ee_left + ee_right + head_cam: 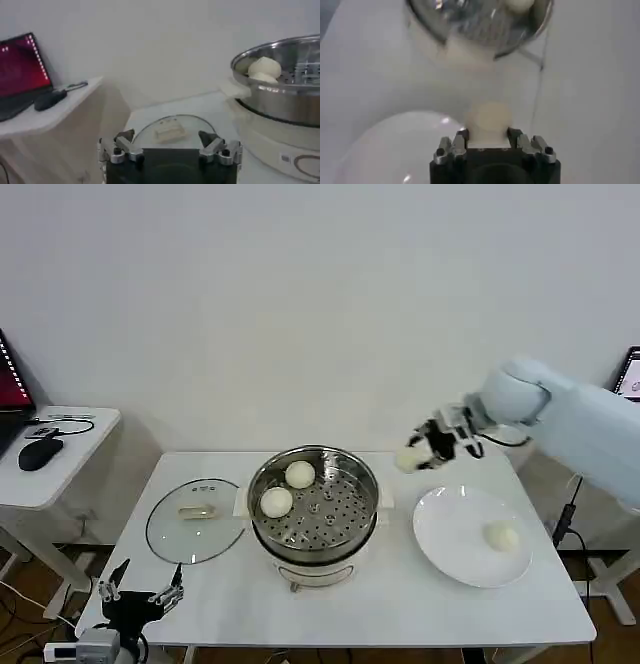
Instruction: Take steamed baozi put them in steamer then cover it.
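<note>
On the white desk point(400, 604) in the head view, the steamer point(314, 509) stands at the middle with two steamed baozi point(300, 474) resting side by side on its perforated tray, toward the far left of the pot. The cover point(196, 519) lies flat on the desk just left of the steamer, its pale handle up. To the right of the steamer sits a white plate point(450, 534) carrying one baozi point(501, 536). The right tool point(420, 452) hangs in the air between the steamer and the plate, above the far edge of the desk, closed on a fourth baozi point(409, 458) that juts out toward the steamer. The left tool point(138, 589) is held raised at the near left corner of the desk, its fingers spread wide with nothing between them. A side table point(60, 454) with a mouse and a laptop stands further left. In the left wrist view, the left tool point(170, 147) shows its two fingers well apart and bare, with the cover point(172, 131) lying on the desk beyond it and the steamer point(285, 90) off to one side, two buns visible inside its rim. In the right wrist view, the right tool point(487, 140) grips the round baozi point(489, 120) between its fingers, the plate point(395, 145) beneath and the steamer point(480, 25) farther off.
</note>
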Tool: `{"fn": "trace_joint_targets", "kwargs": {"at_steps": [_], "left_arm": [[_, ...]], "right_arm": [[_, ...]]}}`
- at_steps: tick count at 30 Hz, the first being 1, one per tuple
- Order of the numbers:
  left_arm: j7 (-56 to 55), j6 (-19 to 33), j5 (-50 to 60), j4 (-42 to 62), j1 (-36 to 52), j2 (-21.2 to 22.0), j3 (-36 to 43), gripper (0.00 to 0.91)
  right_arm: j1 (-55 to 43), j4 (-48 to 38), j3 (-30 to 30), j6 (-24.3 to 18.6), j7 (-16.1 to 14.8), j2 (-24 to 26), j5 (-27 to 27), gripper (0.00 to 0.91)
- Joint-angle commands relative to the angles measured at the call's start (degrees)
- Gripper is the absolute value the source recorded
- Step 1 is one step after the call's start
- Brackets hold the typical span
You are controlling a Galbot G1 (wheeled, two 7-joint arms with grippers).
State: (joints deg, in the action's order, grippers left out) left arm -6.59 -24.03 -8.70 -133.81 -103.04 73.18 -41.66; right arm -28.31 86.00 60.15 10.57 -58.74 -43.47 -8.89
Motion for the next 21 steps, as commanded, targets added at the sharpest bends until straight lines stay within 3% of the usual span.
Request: {"fn": "trace_joint_targets", "kwargs": {"at_steps": [1, 7, 21], "left_arm": [[-0.1, 0.2, -2.1, -0.5, -1.0, 0.9, -0.5, 0.907], [-0.1, 0.0, -1.5, -1.6, -1.5, 1.3, -0.8, 0.907], [-0.2, -0.1, -1.3, -2.8, -3.4, 2.2, -2.9, 0.907]], "right_arm": [[-6.8, 0.7, 6.3, -1.1, 0.7, -16.1, -3.5, 0.534], [-3.1, -2.6, 7.0, -7.7, -0.6, -21.2, 4.9, 0.534], [4.1, 0.4, 10.8, -14.9, -0.8, -23.7, 12.0, 0.544]]}}
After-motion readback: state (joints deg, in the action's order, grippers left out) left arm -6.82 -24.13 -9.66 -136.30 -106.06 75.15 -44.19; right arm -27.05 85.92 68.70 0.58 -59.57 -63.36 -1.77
